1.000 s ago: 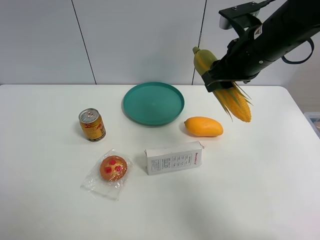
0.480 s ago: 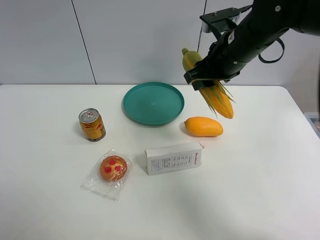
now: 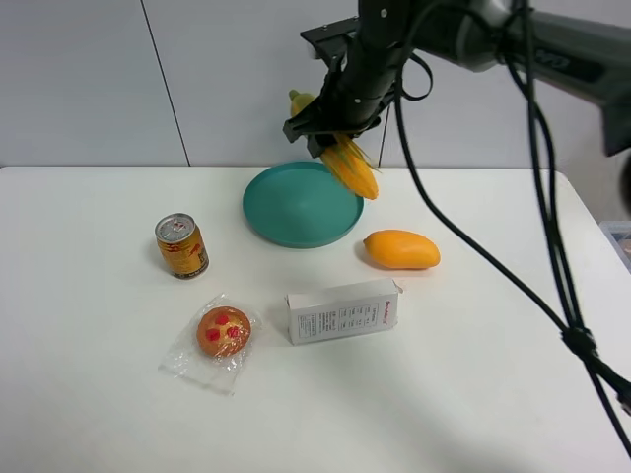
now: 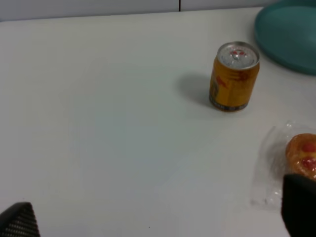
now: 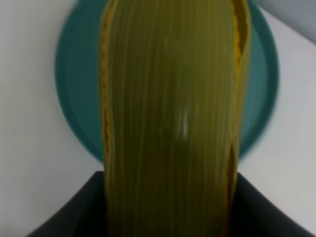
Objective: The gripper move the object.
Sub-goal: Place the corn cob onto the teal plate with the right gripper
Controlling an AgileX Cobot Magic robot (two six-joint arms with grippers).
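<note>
My right gripper (image 3: 327, 133) is shut on the ear of corn (image 3: 347, 163) and holds it tilted in the air over the far right part of the teal plate (image 3: 286, 212). In the right wrist view the corn's green husk (image 5: 170, 118) fills the middle, with the plate (image 5: 74, 98) below it. The left gripper does not show in the exterior view; in the left wrist view only its two dark fingertips (image 4: 298, 205) show, set wide apart and empty, above bare table.
An orange-yellow mango (image 3: 400, 248) lies right of the plate. A white box (image 3: 343, 310) lies in front of it. A yellow can (image 3: 181, 245) stands at the left, and it also shows in the left wrist view (image 4: 234, 76). A wrapped pastry (image 3: 223, 331) lies front left. Black cables (image 3: 552, 256) hang at the right.
My right gripper has carried the corn to the left, from above the mango to over the teal plate. Nothing else has moved.
</note>
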